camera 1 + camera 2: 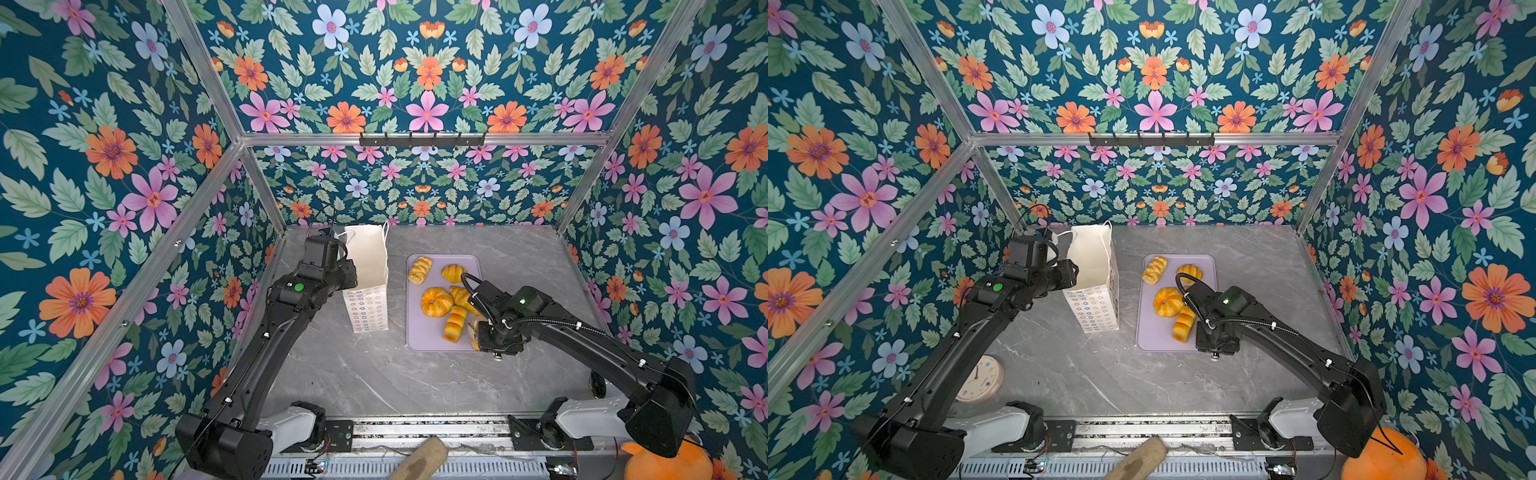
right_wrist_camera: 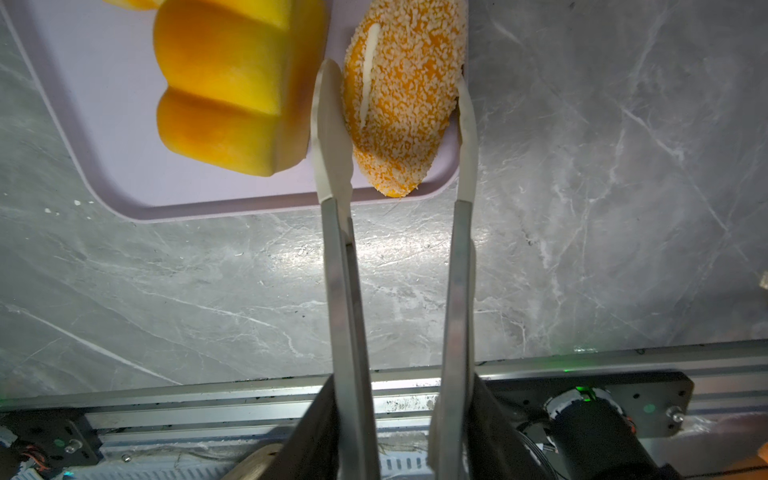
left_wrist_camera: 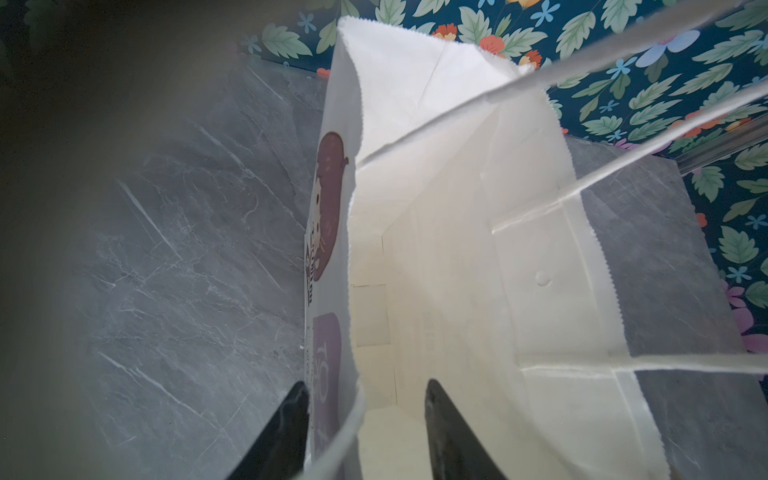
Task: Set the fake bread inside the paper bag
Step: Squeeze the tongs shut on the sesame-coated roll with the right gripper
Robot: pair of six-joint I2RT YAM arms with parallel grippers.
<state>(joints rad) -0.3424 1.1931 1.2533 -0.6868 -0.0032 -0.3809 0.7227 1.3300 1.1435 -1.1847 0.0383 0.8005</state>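
The white paper bag stands upright at the back left of the table, mouth open. My left gripper is open and straddles the bag's rim, one finger inside the bag and one outside. My right gripper is part open, holding metal tongs. The tong tips sit on either side of the seeded oval roll, at the near corner of the lilac tray. Also on the tray lie a segmented loaf, a ring bun, a braided piece and two croissants.
A round clock lies near the left arm's base. An orange plush toy sits at the front right, beyond the metal rail. A wooden handle pokes in at the front edge. Floral walls enclose three sides.
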